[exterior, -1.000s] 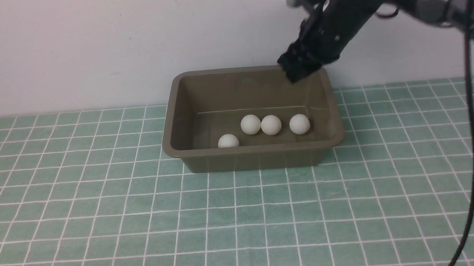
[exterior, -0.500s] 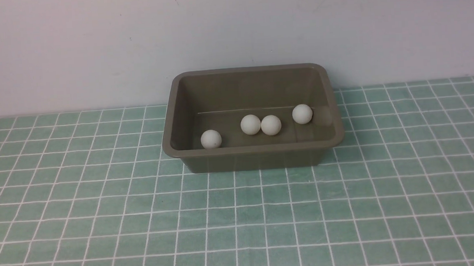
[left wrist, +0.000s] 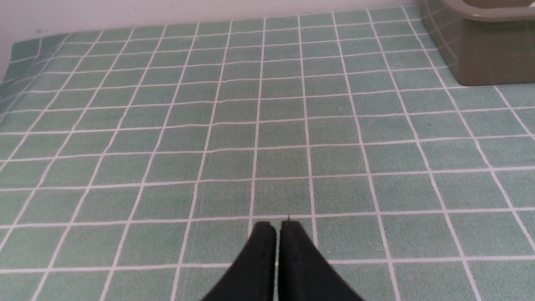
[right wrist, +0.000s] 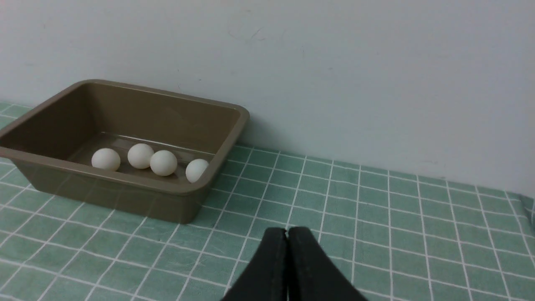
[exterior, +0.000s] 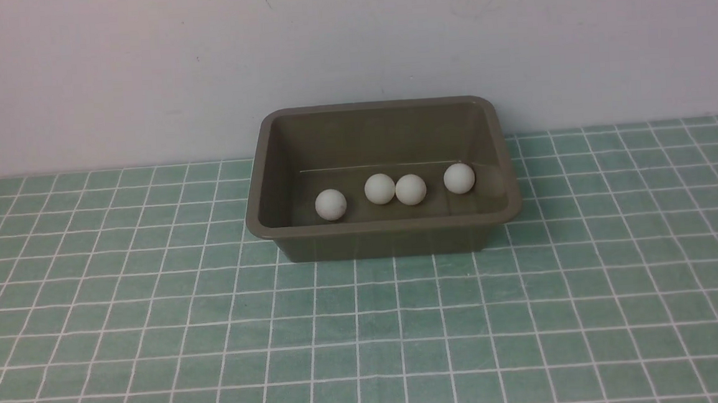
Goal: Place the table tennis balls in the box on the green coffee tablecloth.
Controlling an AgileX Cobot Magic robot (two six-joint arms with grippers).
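Several white table tennis balls lie inside the olive-brown box (exterior: pixel 378 108): one at the left (exterior: pixel 330 204), two touching in the middle (exterior: pixel 379 188) (exterior: pixel 410 189), one at the right (exterior: pixel 458 178). The box stands on the green coffee tablecloth (exterior: pixel 366 325) against the wall. Neither arm shows in the front view. My left gripper (left wrist: pixel 277 228) is shut and empty over bare cloth, the box corner (left wrist: pixel 480 62) far off. My right gripper (right wrist: pixel 287 232) is shut and empty over the cloth, with the box (right wrist: pixel 125 192) and its balls (right wrist: pixel 163 162) ahead of it.
A plain pale wall (exterior: pixel 349 40) rises right behind the box. The cloth's left edge (left wrist: pixel 12 54) shows in the left wrist view, and its right edge (right wrist: pixel 524 205) in the right wrist view.
The right arm, over the box's far right corner a second ago, has left the front view. The leftmost and rightmost balls have rolled a little inside the box.
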